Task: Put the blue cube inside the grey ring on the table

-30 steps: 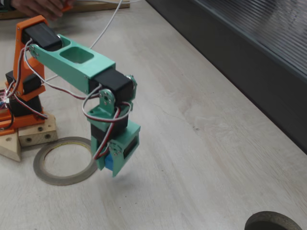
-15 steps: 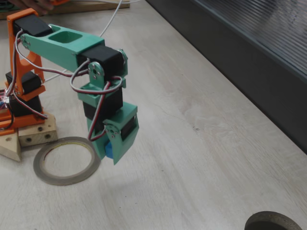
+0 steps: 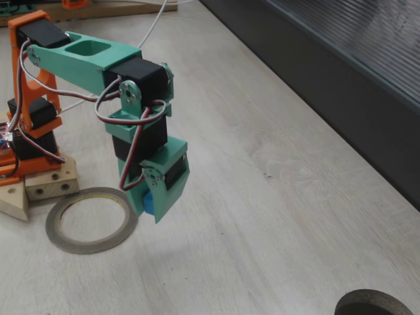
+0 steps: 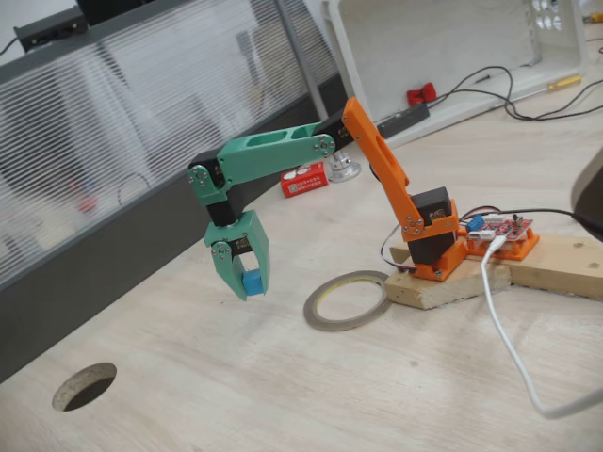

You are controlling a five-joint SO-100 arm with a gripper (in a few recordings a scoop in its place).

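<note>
The gripper point(image 4: 247, 287) is clamped on the cube point(image 4: 252, 282), which hangs above the table point(image 3: 275, 216) and does not touch it. In one fixed view the blue face point(image 3: 149, 204) shows between the green fingers, just to the right of the ring point(image 3: 91, 220). In the other fixed view the ring point(image 4: 347, 301) lies flat on the wood, to the right of the gripper and near the arm's wooden base point(image 4: 443, 282). The cube seems beside the ring's edge or just over it, not above the opening, though the exact overlap is hard to judge from these angles.

The step in hand appears to be the carry toward the ring. To do it well, the arm should bring the cube over the middle of the opening first, and only then go down. The ring is thin and light, so a finger that touches its rim could push it away. The cube is much smaller than the opening, so there is good margin. It is better to lower close to the table before the fingers part, because a cube that drops from height may bounce and roll out
</note>
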